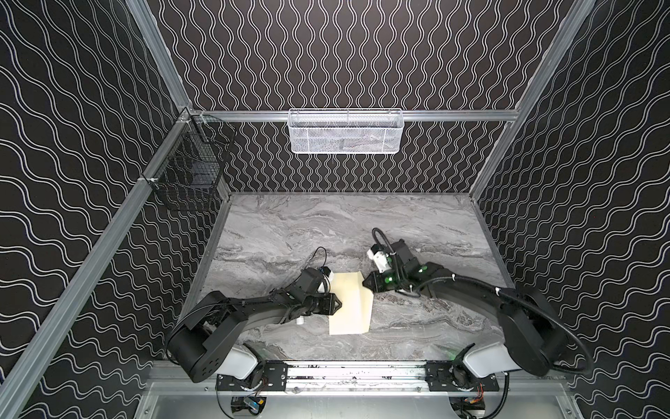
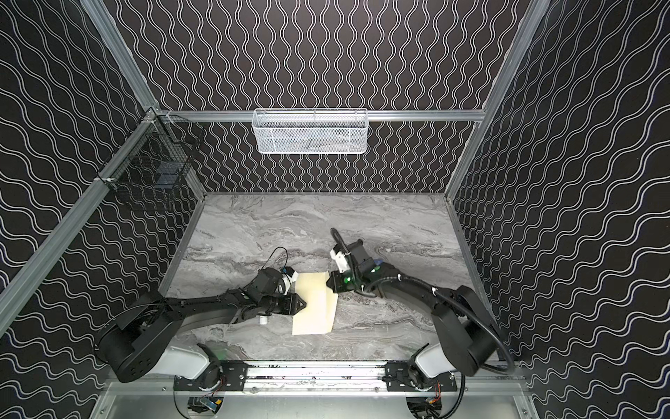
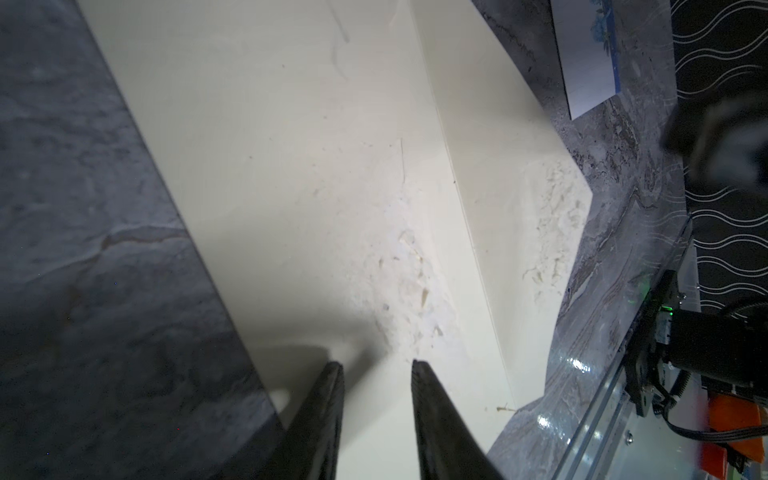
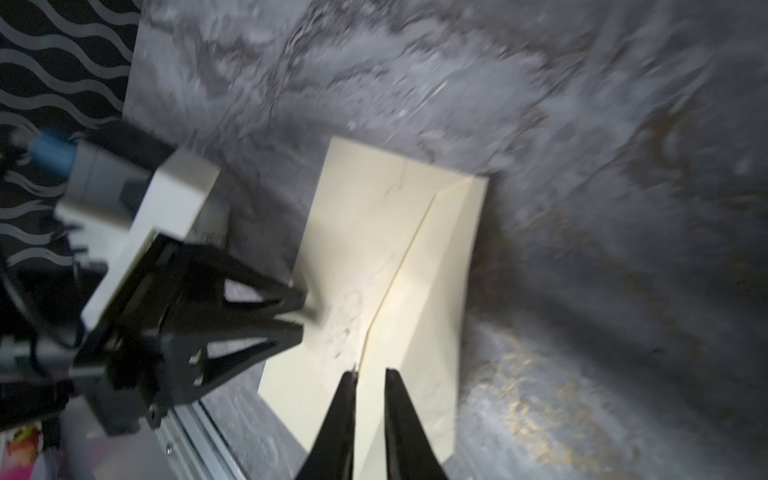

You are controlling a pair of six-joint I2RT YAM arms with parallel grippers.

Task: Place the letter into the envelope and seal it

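The cream envelope (image 1: 351, 308) (image 2: 314, 312) lies flat on the marble table, its angled flap (image 4: 449, 270) folded out on the right side and slightly raised. My left gripper (image 1: 339, 304) (image 3: 378, 365) is open, its tips low over the envelope's left part with only the paper's face between them. At the envelope's far right corner my right gripper (image 1: 364, 281) (image 4: 371, 372) hangs over the flap's fold line, its jaws a narrow gap apart and holding nothing. The letter (image 3: 588, 70), white with a blue border, lies on the table beyond the flap; the right arm hides most of it in both top views.
A small white cylinder (image 1: 301, 320) lies on the table under my left arm. A white mesh basket (image 1: 344, 130) hangs on the back wall and a black wire basket (image 1: 192, 163) on the left wall. A metal rail (image 1: 359, 373) runs along the table's front edge.
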